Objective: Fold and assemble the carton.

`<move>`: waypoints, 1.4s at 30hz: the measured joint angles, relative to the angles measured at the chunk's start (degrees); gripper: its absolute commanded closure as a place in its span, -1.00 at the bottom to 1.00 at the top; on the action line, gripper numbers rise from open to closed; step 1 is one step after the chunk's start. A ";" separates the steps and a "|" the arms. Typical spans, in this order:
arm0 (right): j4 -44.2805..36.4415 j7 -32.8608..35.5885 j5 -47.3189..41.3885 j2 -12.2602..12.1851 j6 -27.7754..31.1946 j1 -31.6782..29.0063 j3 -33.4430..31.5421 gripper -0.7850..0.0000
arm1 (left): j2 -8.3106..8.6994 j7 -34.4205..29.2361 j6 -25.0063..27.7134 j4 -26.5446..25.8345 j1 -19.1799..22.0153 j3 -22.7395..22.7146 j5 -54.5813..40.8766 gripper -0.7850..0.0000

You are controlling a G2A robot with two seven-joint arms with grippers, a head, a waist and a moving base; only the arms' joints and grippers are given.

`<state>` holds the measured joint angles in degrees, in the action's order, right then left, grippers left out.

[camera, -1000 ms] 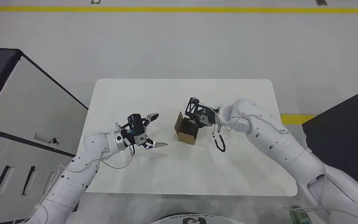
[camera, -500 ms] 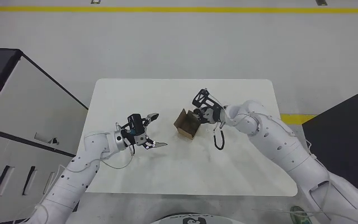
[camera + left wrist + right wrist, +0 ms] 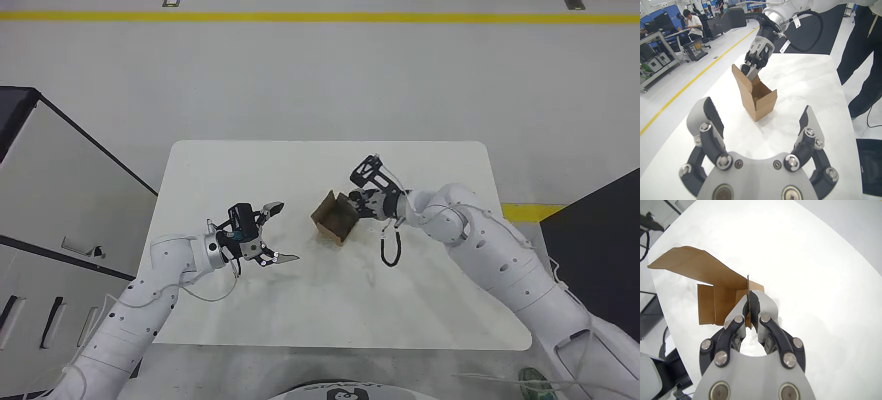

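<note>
A small brown carton stands tilted near the middle of the white table, its top open and one long flap sticking up. My right gripper is shut on a wall flap at the carton's rim; in the right wrist view the cardboard edge runs between its pads, and the carton's inside lies beyond. In the left wrist view the carton leans with the right gripper pinching its far flap. My left gripper hovers open to the carton's left, a short way off, its fingers holding nothing.
A black cable loops down from the right arm above the table beside the carton. A dark cabinet stands off the table's left side. A person's dark trouser legs stand by the table's near right corner.
The right gripper has lifted and swung the carton's flap up and toward the table's far side, tilting the carton and shifting it slightly. The left arm has stayed still.
</note>
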<state>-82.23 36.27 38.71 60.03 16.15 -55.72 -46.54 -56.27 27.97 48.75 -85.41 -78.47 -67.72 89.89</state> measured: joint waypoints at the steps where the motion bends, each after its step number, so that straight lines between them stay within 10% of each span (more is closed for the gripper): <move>1: -0.41 -1.30 -0.37 -0.09 -1.69 -1.09 -0.68 1.00 | 0.00 0.00 0.00 0.00 0.00 0.00 0.00 -1.00; 17: -10.04 -11.18 -12.28 -1.22 -15.35 -17.39 -10.16 1.00 | 0.00 0.00 0.00 0.00 0.00 0.00 0.00 -1.00; 42: -14.17 -19.16 -20.03 0.16 -27.17 -23.62 -12.34 1.00 | 0.00 0.00 0.00 0.00 0.00 0.00 0.00 -1.00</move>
<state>-96.40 17.11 18.68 60.19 -11.02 -79.34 -58.88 -56.27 27.97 48.75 -85.41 -78.47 -67.72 89.89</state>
